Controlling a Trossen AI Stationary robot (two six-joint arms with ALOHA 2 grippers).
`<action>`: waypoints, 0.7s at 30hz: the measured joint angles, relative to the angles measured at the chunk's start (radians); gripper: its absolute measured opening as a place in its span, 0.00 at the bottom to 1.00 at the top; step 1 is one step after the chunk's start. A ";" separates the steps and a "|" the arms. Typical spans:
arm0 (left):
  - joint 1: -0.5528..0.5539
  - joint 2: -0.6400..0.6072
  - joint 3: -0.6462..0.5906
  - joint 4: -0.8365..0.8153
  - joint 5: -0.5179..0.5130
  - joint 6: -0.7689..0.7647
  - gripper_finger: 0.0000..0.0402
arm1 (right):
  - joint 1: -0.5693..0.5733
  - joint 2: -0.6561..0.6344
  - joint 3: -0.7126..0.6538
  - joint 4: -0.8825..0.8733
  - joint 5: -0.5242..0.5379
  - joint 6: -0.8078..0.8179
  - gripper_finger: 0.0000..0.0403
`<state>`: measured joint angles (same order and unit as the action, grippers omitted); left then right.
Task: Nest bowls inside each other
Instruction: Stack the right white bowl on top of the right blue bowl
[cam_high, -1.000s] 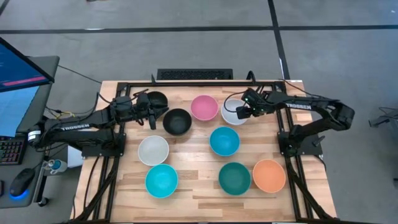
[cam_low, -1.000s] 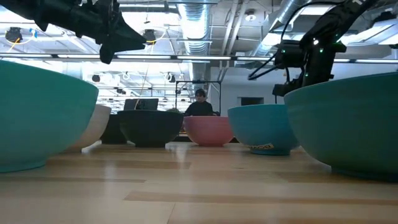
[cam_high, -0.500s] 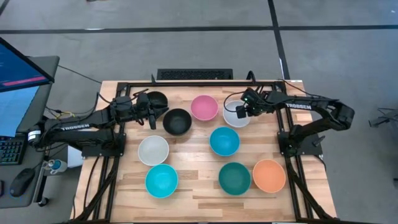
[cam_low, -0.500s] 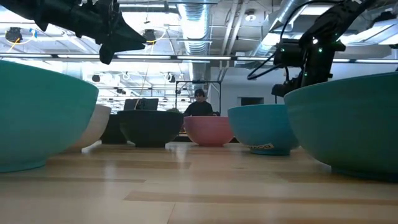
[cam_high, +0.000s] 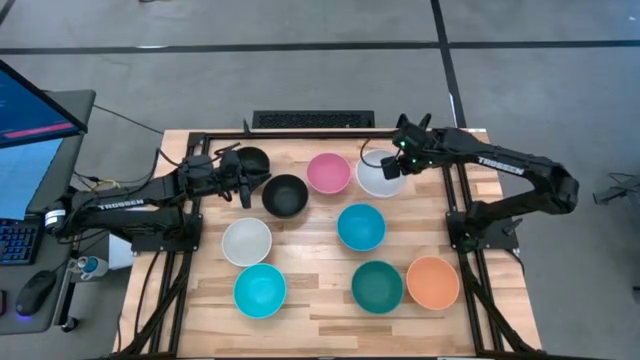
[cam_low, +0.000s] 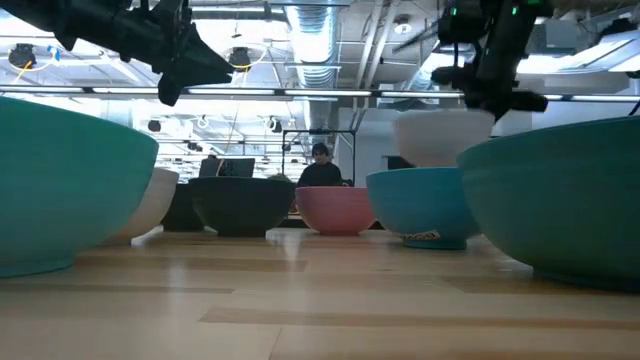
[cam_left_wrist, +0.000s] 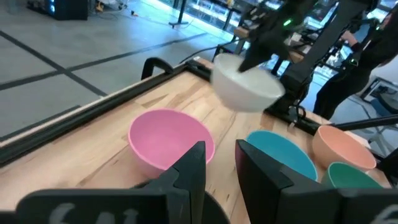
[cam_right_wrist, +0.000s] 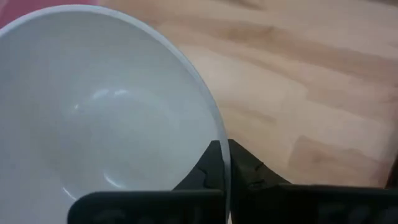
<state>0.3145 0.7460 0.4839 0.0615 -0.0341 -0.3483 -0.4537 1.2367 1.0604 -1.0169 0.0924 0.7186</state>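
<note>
The right gripper (cam_right_wrist: 224, 163) is now clamped on the rim of a white bowl (cam_high: 378, 176), one finger inside and one outside, as its wrist view shows. A second ago its fingers stood apart around this rim and the bowl sat on the table (cam_high: 310, 300). Now the bowl is lifted — in the low view it hangs in the air (cam_low: 443, 135) above the cyan bowl (cam_low: 420, 205), no longer among the others on the wood. I judge that the pick is done and the carrying begins; the bowl must next go down into another one, perhaps the pink bowl (cam_high: 328, 172) just beside it or the cyan one near it.

The left gripper (cam_high: 243, 186) has not moved in this second. It waits near the far left of the table, its fingers a little apart and holding nothing, between the two black bowls.

Counted in the high view, there are nine bowls:
- black — two (cam_high: 285, 194) and (cam_high: 254, 160)
- white — two, the lifted one and one on the table (cam_high: 246, 241)
- cyan — two (cam_high: 361, 227) and (cam_high: 260, 290)
- pink — one
- teal-green (cam_high: 377, 286) — one
- orange (cam_high: 432, 282) — one

No bowl is nested yet.
</note>
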 joint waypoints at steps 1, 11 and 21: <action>0.000 0.000 0.000 -0.009 0.000 0.000 0.19 | 0.027 -0.008 0.011 -0.010 -0.006 0.018 0.02; 0.000 0.000 0.000 -0.025 -0.006 0.000 0.19 | 0.335 0.032 0.021 0.030 0.057 0.282 0.02; 0.000 0.000 0.000 -0.024 0.004 0.004 0.19 | 0.451 0.184 0.021 0.089 0.049 0.371 0.03</action>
<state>0.3145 0.7460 0.4839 0.0380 -0.0297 -0.3443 -0.0028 1.4205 1.0817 -0.9275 0.1417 1.0898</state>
